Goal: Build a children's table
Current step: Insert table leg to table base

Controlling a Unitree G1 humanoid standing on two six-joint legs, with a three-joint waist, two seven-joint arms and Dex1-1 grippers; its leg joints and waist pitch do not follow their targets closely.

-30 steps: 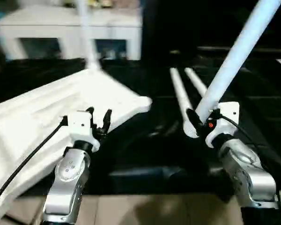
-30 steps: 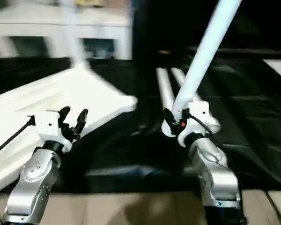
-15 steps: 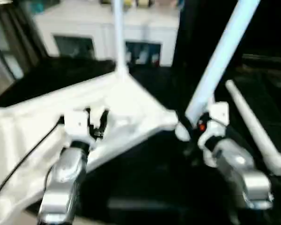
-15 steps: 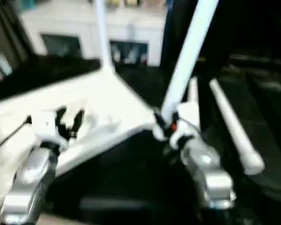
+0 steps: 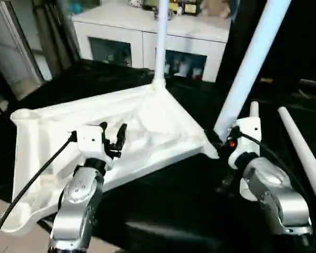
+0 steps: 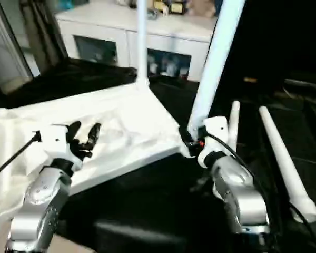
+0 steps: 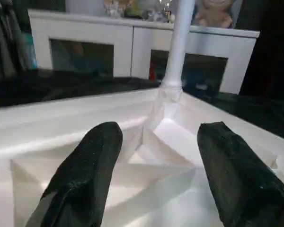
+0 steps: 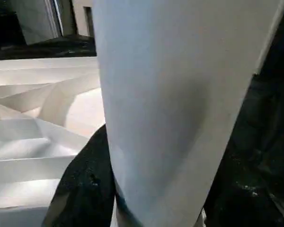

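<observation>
The children's table top (image 5: pixel 52 126) lies upside down on the black surface, ribbed underside up. One white leg (image 5: pixel 160 42) stands upright in its far corner. My left gripper (image 5: pixel 113 134) hovers open over the ribs, its fingers (image 7: pixel 85 175) apart with nothing between them. My right gripper (image 5: pixel 221 142) is shut on the lower end of a second white leg (image 5: pixel 250 63), which slants up and to the right. That lower end sits at the top's right corner. In the right wrist view the held leg (image 8: pixel 170 94) stands beside a black finger (image 8: pixel 85 184).
Two loose white legs (image 5: pixel 305 158) (image 6: pixel 233 124) lie on the black cloth (image 5: pixel 174 200) one partly under my right arm, the other to the right of it. A white cabinet (image 5: pixel 147 37) with glass-fronted compartments stands behind the table top. Pale floor shows at the lower left.
The camera has swung left. My right gripper has carried the held leg away from the loose legs to the table top's right corner. The left gripper stays open over the underside.
</observation>
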